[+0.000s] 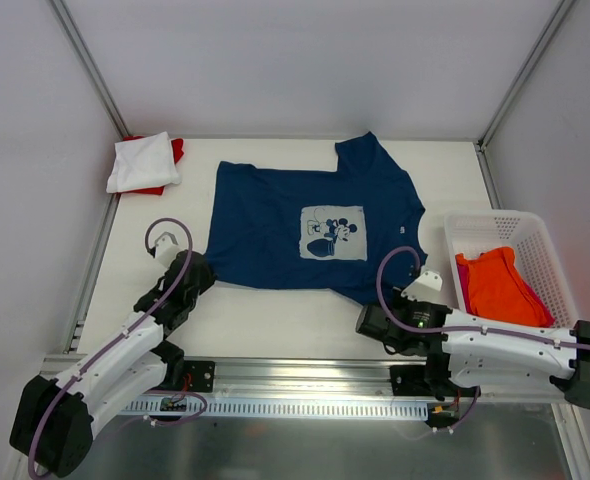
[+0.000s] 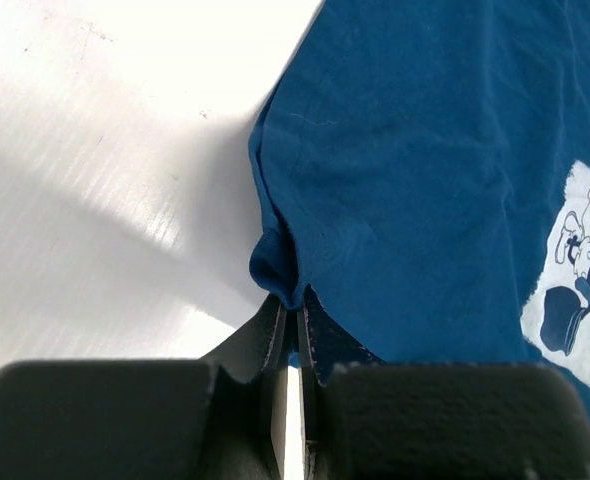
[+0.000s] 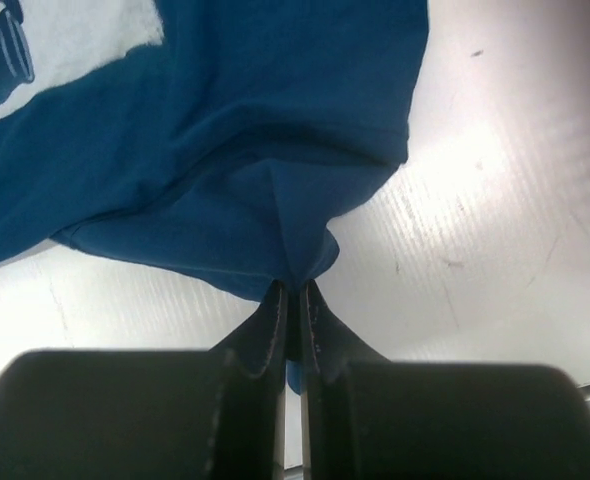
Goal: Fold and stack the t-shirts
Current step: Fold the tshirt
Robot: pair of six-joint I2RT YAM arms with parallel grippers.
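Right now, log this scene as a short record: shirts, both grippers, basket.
spread shirt: navy blue cloth t-shirt with a pale square cartoon print, flat on the white table, print up
left gripper: shut on its near left corner
right gripper: shut on its near right corner
stack: folded white t-shirt on a red one, far left corner
basket: white plastic lattice basket, right side, holds an orange t-shirt

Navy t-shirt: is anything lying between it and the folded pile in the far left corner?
Nothing visible. Only table separates the navy t-shirt from the folded pile. The left gripper and right gripper pinch its near corners; the basket sits opposite.
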